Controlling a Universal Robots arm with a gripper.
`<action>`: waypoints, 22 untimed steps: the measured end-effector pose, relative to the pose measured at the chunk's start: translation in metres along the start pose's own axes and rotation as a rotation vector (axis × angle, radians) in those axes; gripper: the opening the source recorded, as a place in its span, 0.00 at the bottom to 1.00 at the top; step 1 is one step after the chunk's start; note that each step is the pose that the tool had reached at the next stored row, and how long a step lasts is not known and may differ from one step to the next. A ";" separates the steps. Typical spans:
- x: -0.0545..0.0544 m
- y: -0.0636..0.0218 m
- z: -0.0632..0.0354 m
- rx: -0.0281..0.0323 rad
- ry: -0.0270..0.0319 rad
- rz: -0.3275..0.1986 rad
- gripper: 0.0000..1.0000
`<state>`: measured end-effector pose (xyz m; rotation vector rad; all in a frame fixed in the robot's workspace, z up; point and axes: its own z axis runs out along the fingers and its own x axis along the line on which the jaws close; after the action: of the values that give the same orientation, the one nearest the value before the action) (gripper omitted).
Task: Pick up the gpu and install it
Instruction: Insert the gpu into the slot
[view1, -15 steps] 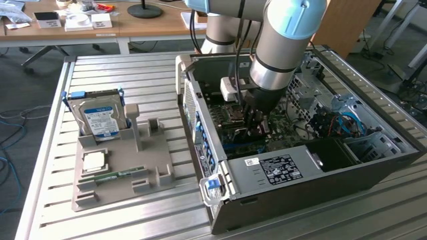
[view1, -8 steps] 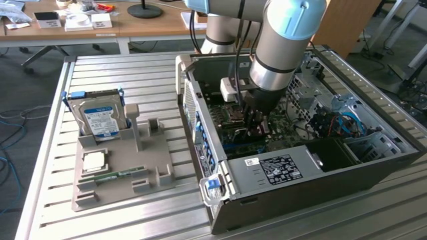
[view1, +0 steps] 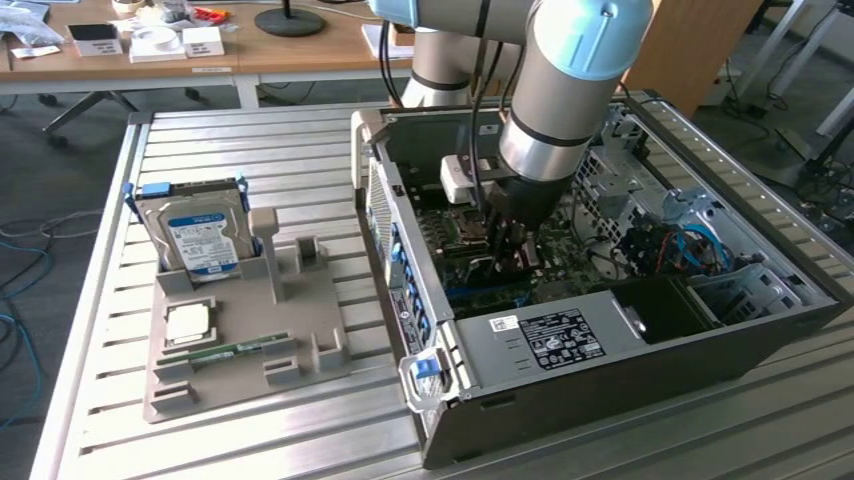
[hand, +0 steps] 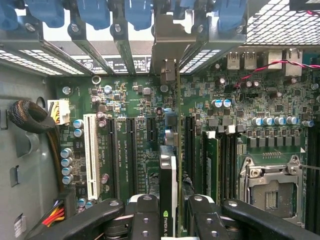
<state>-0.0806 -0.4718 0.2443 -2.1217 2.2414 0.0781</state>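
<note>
With the arm reaching down inside the open computer case (view1: 400, 330), well past the pick-up stage by the look of it: claw (hand: 168, 212) opening around the gpu (hand: 168, 200), fingers (hand: 145, 215) letting go of the card, seen edge-on in the wrist view with its silvery end bracket (hand: 172, 50) up against the rear slot openings of the case. Stands over the green motherboard (hand: 145, 125), lined up along the dark expansion slots beside the white PCI slot (hand: 91, 155), the card's lower edge near or at a slot; cannot tell from either view whether fully seated. In the exterior view, claw (view1: 514, 255) low among the case internals, just above the power supply (view1: 561, 340). Outside on the slatted surface (view1: 267, 140), toward the exterior view's left, a grey fixture tray (view1: 227, 380) holding the hard drive (view1: 200, 235) upright, a CPU (view1: 190, 322) lying flat and a narrow memory stick (view1: 238, 350), all untouched; upright slot in the tray standing vacant. Judged from this: grasp and carry done, card brought to the slot area and aligned; seating, bracket fit and release not yet shown as finished.
</note>
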 end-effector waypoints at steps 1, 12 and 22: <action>0.000 0.0000 0.0000 0.0000 0.0000 0.000 0.27; 0.000 0.0000 -0.0007 -0.0002 0.0004 0.000 0.40; -0.001 0.0000 -0.0154 0.0001 -0.0004 0.000 0.40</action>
<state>-0.0806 -0.4716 0.2597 -2.1215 2.2411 0.0783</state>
